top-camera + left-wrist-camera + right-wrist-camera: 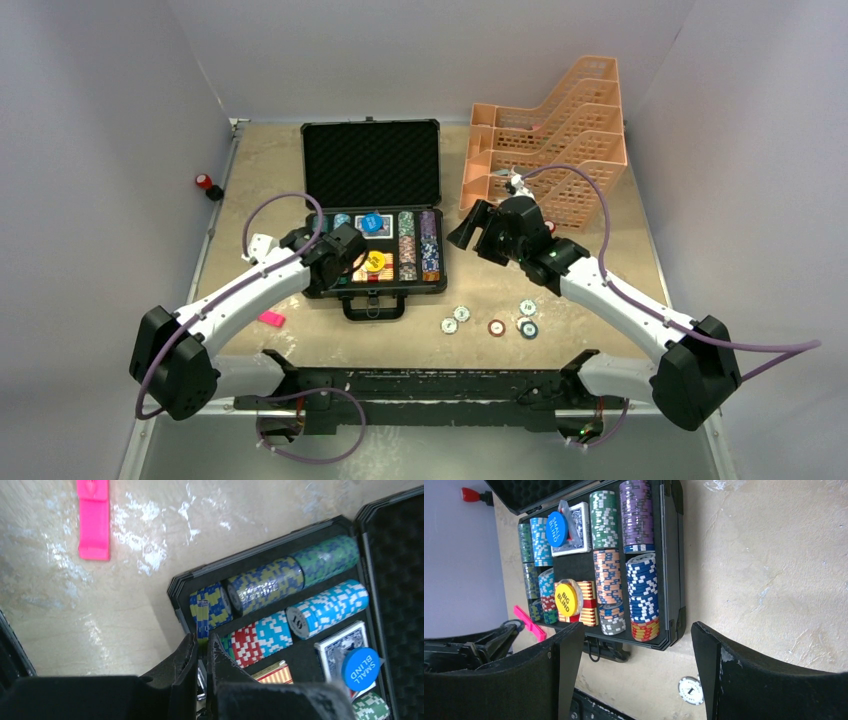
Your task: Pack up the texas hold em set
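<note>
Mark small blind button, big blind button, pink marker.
small blind button (556,528), right wrist view, centre of its blue face.
big blind button (566,599), right wrist view, centre of its yellow face.
pink marker (93,530), left wrist view, middle of its body.

Bright, even overhead light; patchy glare on the table (150,550); wrist views slightly soft.

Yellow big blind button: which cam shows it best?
Right wrist: the button faces the lens, label readable, resting on the striped deck. Top external shows only a small yellow spot beside the left pincer. Left wrist doesn't show it.
</note>
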`<move>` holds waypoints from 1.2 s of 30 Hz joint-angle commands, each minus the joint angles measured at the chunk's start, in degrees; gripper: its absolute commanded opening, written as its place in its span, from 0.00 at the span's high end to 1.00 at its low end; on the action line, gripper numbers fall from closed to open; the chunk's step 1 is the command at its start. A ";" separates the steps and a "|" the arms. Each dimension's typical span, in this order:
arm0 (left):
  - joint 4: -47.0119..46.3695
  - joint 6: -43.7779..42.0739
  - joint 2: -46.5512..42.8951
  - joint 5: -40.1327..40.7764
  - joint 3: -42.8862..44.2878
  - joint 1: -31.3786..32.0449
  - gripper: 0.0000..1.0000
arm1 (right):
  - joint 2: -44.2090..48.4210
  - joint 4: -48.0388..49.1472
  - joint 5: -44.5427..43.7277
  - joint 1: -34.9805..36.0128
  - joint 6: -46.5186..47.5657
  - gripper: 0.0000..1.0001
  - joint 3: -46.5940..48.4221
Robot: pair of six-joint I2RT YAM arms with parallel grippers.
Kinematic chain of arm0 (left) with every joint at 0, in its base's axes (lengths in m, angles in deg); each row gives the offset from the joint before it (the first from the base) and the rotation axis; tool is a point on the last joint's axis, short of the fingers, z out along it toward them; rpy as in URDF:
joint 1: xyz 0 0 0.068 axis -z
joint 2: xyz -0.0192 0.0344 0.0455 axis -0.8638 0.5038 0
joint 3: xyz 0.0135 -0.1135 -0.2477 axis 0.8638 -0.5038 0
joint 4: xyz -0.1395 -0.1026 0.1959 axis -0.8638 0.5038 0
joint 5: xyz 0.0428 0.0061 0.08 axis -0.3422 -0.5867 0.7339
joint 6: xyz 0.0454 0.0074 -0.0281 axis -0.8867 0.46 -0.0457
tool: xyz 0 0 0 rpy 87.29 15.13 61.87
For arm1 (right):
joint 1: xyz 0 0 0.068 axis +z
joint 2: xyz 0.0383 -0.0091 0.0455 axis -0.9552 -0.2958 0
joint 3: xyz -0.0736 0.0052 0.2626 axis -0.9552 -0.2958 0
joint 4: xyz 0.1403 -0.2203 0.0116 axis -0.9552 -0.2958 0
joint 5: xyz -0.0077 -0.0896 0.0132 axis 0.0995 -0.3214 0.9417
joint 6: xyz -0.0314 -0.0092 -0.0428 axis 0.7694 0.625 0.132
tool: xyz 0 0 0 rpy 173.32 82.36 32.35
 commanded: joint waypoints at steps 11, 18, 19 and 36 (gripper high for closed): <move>-3.73 1.01 0.33 -4.71 -3.96 -2.18 1.00 | -0.56 -1.40 -2.08 -0.21 -0.21 0.21 0.61; -8.53 -3.83 0.79 -0.61 -2.88 -3.39 1.00 | 0.00 -2.25 -2.92 -0.18 -0.31 0.21 0.51; -8.99 -4.65 0.72 -0.24 -2.63 -3.71 1.00 | 0.04 -2.32 -2.92 -0.17 -0.45 0.21 0.57; -16.50 -14.95 2.15 -6.21 -3.06 -8.63 0.94 | -0.32 -2.85 -3.01 -0.14 -0.82 0.21 0.69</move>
